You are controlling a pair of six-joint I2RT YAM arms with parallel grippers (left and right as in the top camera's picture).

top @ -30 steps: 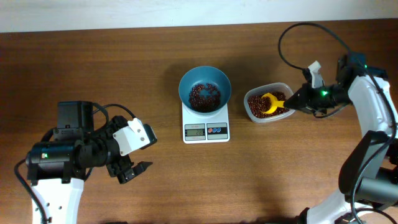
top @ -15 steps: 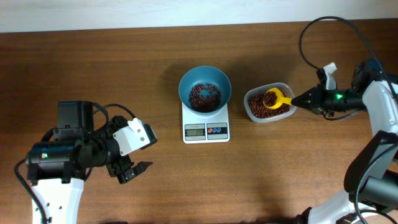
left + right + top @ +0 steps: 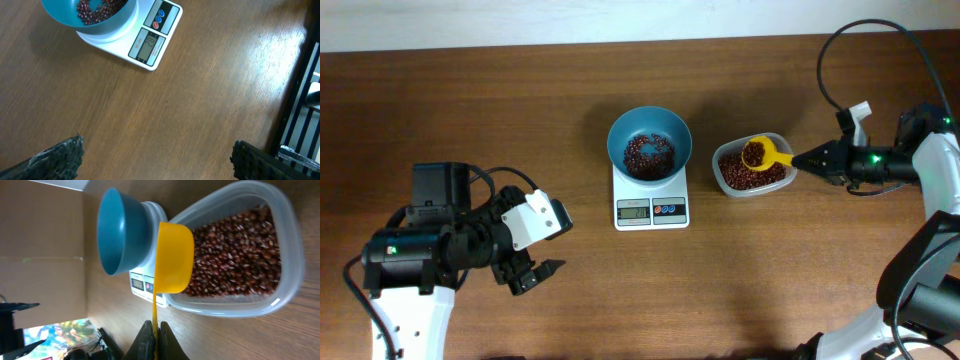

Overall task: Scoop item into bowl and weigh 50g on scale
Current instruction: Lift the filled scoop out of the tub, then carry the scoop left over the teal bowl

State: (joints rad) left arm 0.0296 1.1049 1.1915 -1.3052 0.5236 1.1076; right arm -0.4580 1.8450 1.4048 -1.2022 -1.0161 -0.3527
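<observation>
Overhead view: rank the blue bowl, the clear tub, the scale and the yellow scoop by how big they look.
Largest: bowl, though raised nearer the camera.
Then: clear tub, close behind.
Unsure: scale, partly hidden under the bowl.
Smallest: yellow scoop.

Brown wood-grain table (image 3: 470, 110), small white scale (image 3: 651, 205) near its centre, clear plastic tub (image 3: 717, 175) at the scale's 3 o'clock, near but not touching, both sitting flat

The right hand (image 3: 802, 161) has drawn back rightward, raising the yellow scoop (image 3: 757, 153) up off the beans (image 3: 740, 176)
</observation>
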